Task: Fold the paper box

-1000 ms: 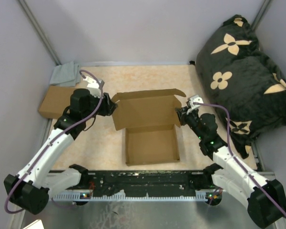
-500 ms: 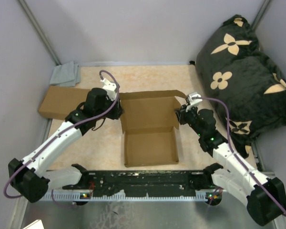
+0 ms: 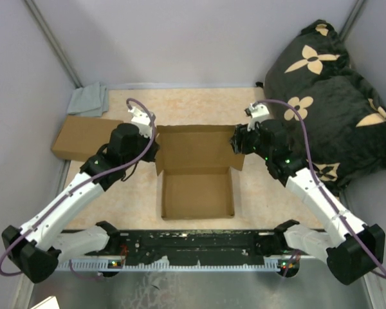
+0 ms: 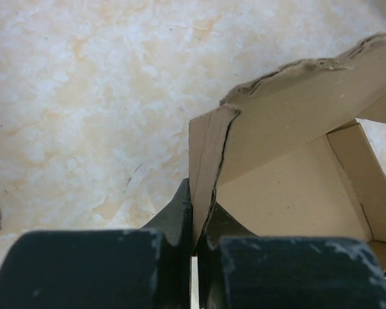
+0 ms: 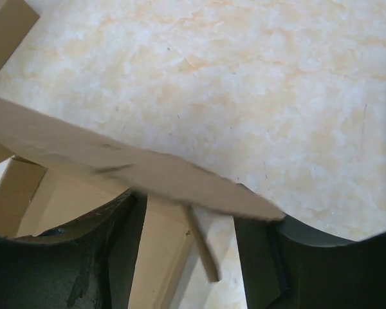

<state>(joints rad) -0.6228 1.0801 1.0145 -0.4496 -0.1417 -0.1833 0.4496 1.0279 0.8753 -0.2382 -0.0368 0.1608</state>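
Note:
The paper box (image 3: 196,193) lies mid-table as a shallow brown tray with its lid panel (image 3: 199,147) standing up at the far side. My left gripper (image 3: 153,149) is at the lid's left end, shut on the folded side flap (image 4: 209,161). In the left wrist view the two fingers (image 4: 180,215) pinch the flap's edge flat between them. My right gripper (image 3: 237,143) is at the lid's right end, open. In the right wrist view a blurred cardboard flap (image 5: 148,174) crosses in front of the spread fingers (image 5: 260,257), not clamped.
A second flat brown cardboard box (image 3: 83,137) lies at the left wall beside my left arm. A grey cloth (image 3: 89,100) is in the far left corner. A big black flowered cushion (image 3: 328,96) fills the right side. Marbled tabletop (image 3: 199,106) shows beyond the lid.
My left gripper closed on the lid's left flap. My right gripper opened and moved up toward the lid's right corner. The box slid a little to the left.

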